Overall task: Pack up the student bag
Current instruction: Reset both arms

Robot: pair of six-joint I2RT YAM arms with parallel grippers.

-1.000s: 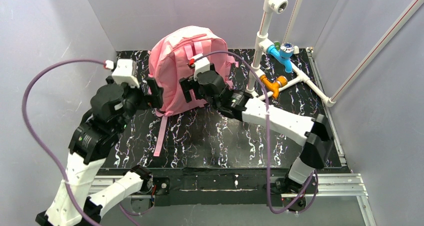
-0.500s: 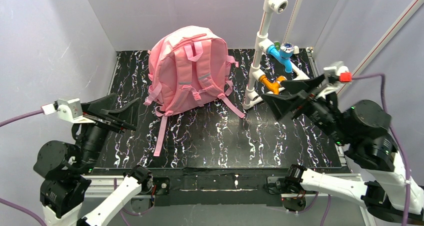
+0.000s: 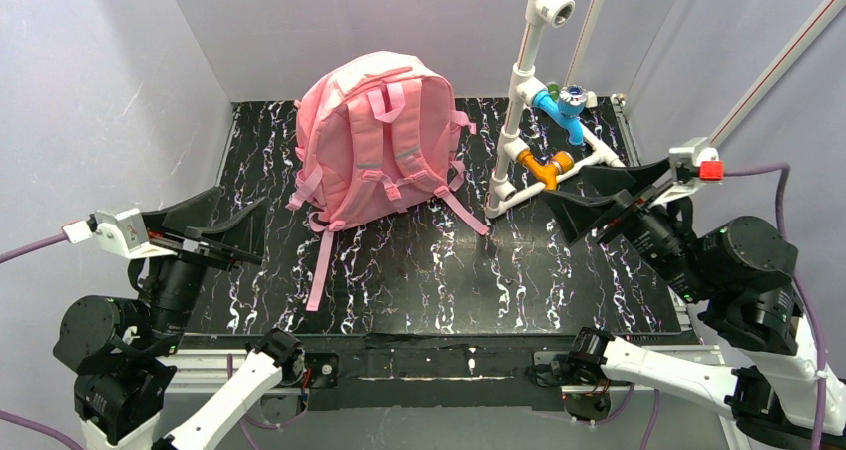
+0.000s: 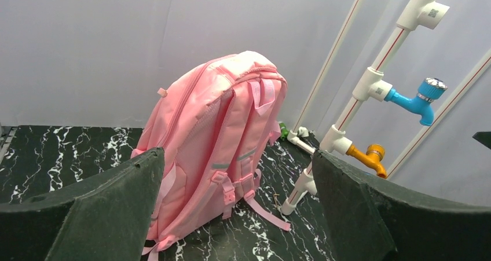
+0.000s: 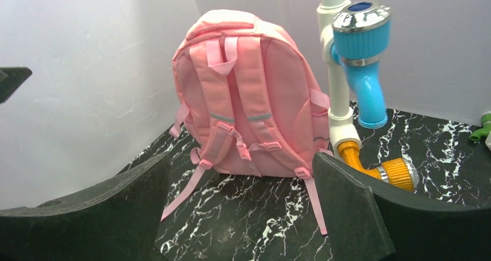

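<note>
The pink student bag (image 3: pixel 374 151) stands upright at the back of the black marble table, its strap side facing me. It also shows in the left wrist view (image 4: pixel 214 151) and the right wrist view (image 5: pixel 249 99). Two loose pink strap ends trail forward on the table. My left gripper (image 3: pixel 214 216) is open and empty, raised at the left edge, well apart from the bag. My right gripper (image 3: pixel 604 196) is open and empty, raised at the right side near the pipes.
A white pipe frame (image 3: pixel 524 81) stands right of the bag, with a blue tap (image 3: pixel 561 106) and an orange tap (image 3: pixel 544 166). Grey walls close in the left, back and right. A small bent metal piece (image 4: pixel 277 198) lies by the pipe's foot.
One second ago both grippers were at the bag's back. Both arms have since drawn back to the table's sides with open, empty grippers. The bag stays upright.
</note>
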